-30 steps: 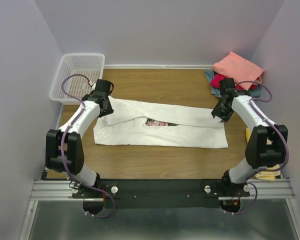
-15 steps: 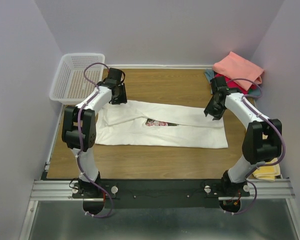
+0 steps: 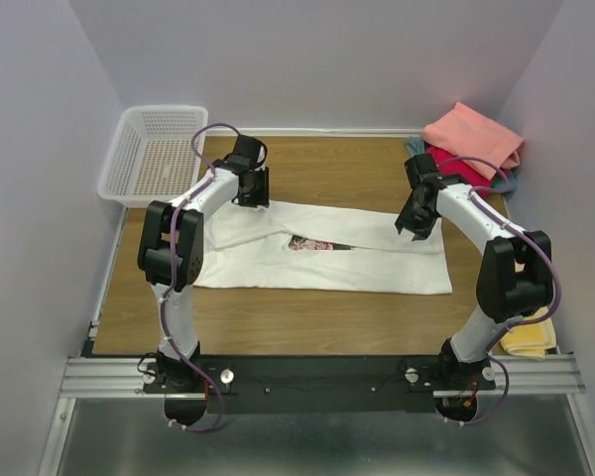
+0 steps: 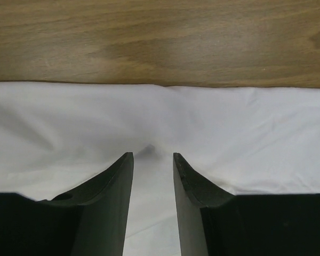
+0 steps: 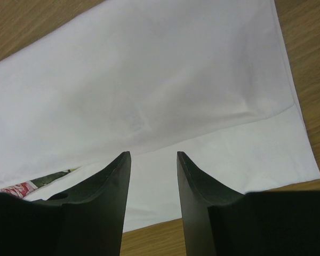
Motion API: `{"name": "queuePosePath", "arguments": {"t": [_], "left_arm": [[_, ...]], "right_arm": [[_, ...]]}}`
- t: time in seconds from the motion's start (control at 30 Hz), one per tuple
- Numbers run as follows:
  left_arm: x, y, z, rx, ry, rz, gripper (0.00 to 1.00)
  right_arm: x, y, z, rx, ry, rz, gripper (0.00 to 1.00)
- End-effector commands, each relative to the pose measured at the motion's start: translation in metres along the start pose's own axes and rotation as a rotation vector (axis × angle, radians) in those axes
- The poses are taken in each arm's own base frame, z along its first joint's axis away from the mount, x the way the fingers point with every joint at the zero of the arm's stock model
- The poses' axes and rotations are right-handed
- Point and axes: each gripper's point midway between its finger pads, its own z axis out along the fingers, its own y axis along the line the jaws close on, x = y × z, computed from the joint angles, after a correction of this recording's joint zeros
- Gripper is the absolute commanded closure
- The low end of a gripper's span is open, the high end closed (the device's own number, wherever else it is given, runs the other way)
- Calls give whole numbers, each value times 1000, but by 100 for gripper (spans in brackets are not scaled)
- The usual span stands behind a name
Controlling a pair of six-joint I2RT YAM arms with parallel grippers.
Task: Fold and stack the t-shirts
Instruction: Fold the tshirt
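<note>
The large white t-shirt (image 3: 377, 260) lies flat across the middle of the table, folded into a long band, with a strip of its floral print (image 3: 312, 243) showing. My left gripper (image 3: 254, 190) is open over the shirt's far left edge, its tips low on the cloth (image 4: 152, 154) by a small pucker. My right gripper (image 3: 414, 220) is open above the shirt's right end (image 5: 153, 153), holding nothing. The folded salmon-pink shirt (image 3: 473, 134) tops the crimson (image 3: 439, 159) and grey-blue (image 3: 415, 149) ones at the back right.
A white mesh basket (image 3: 154, 154) stands at the back left corner. A yellow cloth (image 3: 532, 342) lies at the table's right front edge by the right arm's base. Grey walls close in on three sides.
My left gripper has moved right and toward the back along the shirt's far edge. My right gripper has moved left. The shirt lies about as before.
</note>
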Motion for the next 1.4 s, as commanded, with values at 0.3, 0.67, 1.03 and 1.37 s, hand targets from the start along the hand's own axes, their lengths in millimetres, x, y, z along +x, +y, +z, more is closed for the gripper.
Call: {"name": "queuePosePath", "arguments": {"t": [0.3, 0.67, 1.03, 1.37], "left_arm": [[28, -1, 20, -29, 76, 25, 62], [35, 5, 33, -69, 94, 30, 71], [47, 13, 39, -107, 118, 43, 98], [36, 8, 2, -139, 55, 60, 100]], "right_arm": [[-4, 6, -4, -14, -17, 24, 52], [-1, 3, -6, -15, -17, 24, 52], [1, 1, -9, -18, -21, 28, 52], [5, -4, -8, -10, -17, 34, 52]]}}
